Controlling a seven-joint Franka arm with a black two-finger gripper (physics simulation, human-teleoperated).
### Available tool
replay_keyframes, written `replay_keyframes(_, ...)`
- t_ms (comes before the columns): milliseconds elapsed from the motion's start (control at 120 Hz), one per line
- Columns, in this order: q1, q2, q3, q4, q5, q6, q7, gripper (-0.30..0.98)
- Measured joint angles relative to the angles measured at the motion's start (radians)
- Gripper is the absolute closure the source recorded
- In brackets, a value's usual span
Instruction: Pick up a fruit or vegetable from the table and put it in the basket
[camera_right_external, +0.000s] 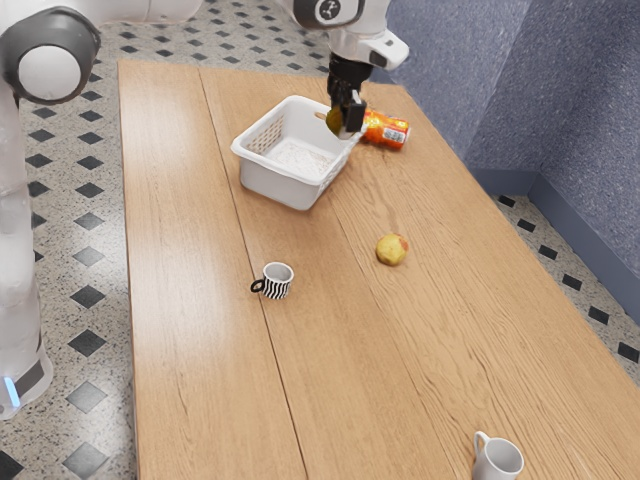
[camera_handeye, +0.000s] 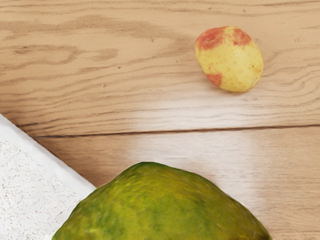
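The black gripper (camera_right_external: 346, 118) is at the basket's far-right corner in the exterior view, shut on a green-yellow fruit (camera_right_external: 334, 122). This fruit (camera_handeye: 162, 205) looms large at the wrist view's lower edge, in front of part of the basket. The white basket (camera_right_external: 270, 177) stands upright on the table, and its pale rim and wall (camera_handeye: 35, 185) show beside the held fruit in the wrist view. A yellow fruit with red patches (camera_right_external: 391, 250) lies on the table, apart from the basket; the wrist view has this yellow-red fruit (camera_handeye: 230, 60) too.
An orange bottle (camera_right_external: 386, 130) lies beside the basket, just behind the gripper. A black-and-white striped mug (camera_right_external: 277, 281) stands on the wooden table (camera_right_external: 190, 350), toward the exterior view's lower left from the yellow-red fruit. A white mug (camera_right_external: 497, 461) is near the exterior view's lower right.
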Motion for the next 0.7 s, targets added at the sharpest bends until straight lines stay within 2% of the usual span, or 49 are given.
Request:
replay_keyframes(42, 0.094, 0.055, 0.003, 0.051, 0.001, -0.007, 0.026, 0.32)
replay_keyframes(75, 0.127, 0.102, 0.007, 0.096, 0.002, -0.012, 0.047, 0.32)
replay_keyframes(192, 0.054, 0.24, 0.012, 0.25, 0.006, -0.023, 0.123, 0.32)
replay_keyframes(358, 0.087, 0.344, 0.032, 0.351, 0.003, -0.031, 0.22, 0.32)
replay_keyframes(533, 0.109, 0.373, 0.067, 0.365, -0.005, -0.035, 0.301, 0.32)
replay_keyframes(617, 0.11, 0.374, 0.07, 0.365, -0.008, -0.036, 0.333, 0.19)
replay_keyframes(700, 0.111, 0.371, 0.07, 0.365, -0.011, -0.039, 0.36, 0.1)
